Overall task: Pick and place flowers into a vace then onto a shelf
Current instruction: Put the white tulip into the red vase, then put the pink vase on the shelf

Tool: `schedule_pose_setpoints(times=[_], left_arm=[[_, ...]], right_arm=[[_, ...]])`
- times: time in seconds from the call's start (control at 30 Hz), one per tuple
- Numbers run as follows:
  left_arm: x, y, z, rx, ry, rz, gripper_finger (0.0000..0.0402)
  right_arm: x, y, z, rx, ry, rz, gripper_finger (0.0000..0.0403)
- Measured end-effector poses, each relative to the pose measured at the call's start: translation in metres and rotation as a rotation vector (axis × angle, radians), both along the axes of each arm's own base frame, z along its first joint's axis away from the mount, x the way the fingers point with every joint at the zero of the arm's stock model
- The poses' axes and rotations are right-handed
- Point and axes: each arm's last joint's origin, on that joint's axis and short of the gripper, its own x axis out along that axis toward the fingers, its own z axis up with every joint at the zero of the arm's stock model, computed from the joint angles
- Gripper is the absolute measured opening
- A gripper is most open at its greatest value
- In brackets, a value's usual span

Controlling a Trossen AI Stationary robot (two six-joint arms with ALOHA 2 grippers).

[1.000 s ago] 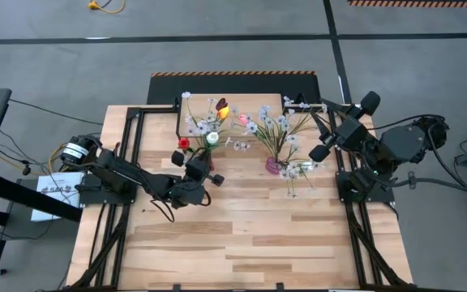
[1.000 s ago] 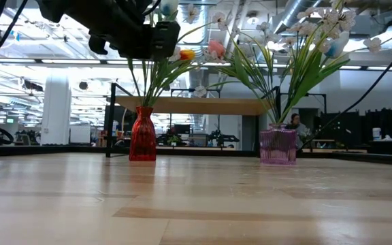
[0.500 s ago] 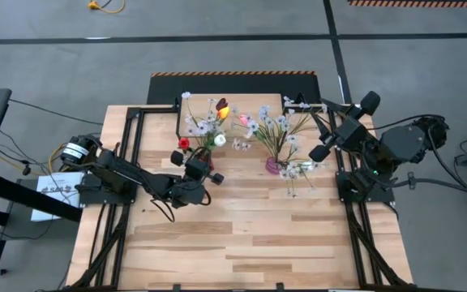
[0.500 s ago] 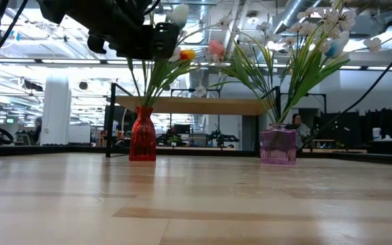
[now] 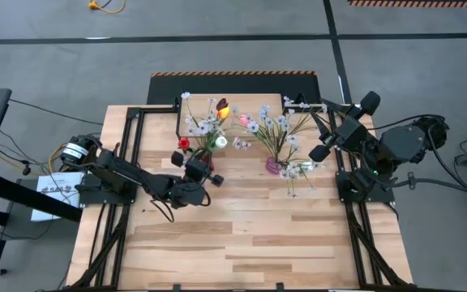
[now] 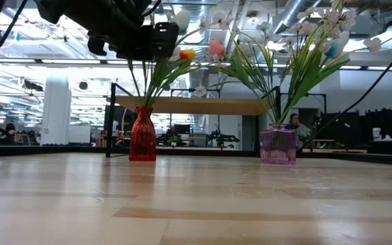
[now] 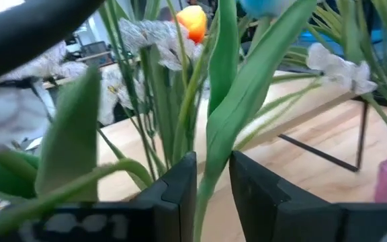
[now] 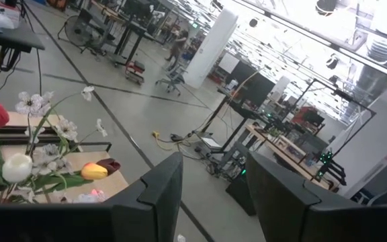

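Note:
A red vase (image 6: 142, 134) with tulips and white sprays stands on the table, and a purple vase (image 6: 278, 144) with more flowers (image 6: 312, 47) stands to its right. The shelf (image 6: 189, 105) is behind them at the far edge. My left gripper (image 5: 203, 165) is level at the red vase's bouquet, open. The green stem of a white tulip (image 5: 221, 142) runs up between its fingers. My right gripper (image 5: 328, 130) hangs high at the table's right, open and holding nothing. My left gripper has one finger on each side of the white tulip's green stem (image 7: 205, 178). The stem runs close along one finger's (image 7: 180, 188) inner side; whether it touches, I cannot tell. The fingers come level from the table's near left and lie across the upright stem.
The shelf's dark legs (image 6: 112, 119) stand just behind the red vase. A few white blossoms (image 5: 298, 174) hang over the table beside the purple vase. Bare tabletop (image 5: 242, 235) stretches toward the near edge.
The white tulip's head has swung a little toward the table's right edge and sunk slightly, while its stem stays in the red vase's bouquet. Both arms have kept still.

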Motion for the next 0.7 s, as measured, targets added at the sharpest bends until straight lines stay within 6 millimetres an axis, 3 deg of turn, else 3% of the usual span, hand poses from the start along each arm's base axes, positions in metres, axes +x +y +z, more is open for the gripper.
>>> schedule_pose_setpoints(times=[0.47, 0.7], left_arm=[[-0.010, -0.022, 0.017, -0.001, 0.007, -0.125, 0.0081], [-0.016, -0.023, 0.029, -0.012, -0.017, -0.157, 0.0081]], right_arm=[[0.000, 0.000, 0.000, 0.000, 0.000, 0.000, 0.0157], [0.000, 0.000, 0.000, 0.000, 0.000, 0.000, 0.0157]])
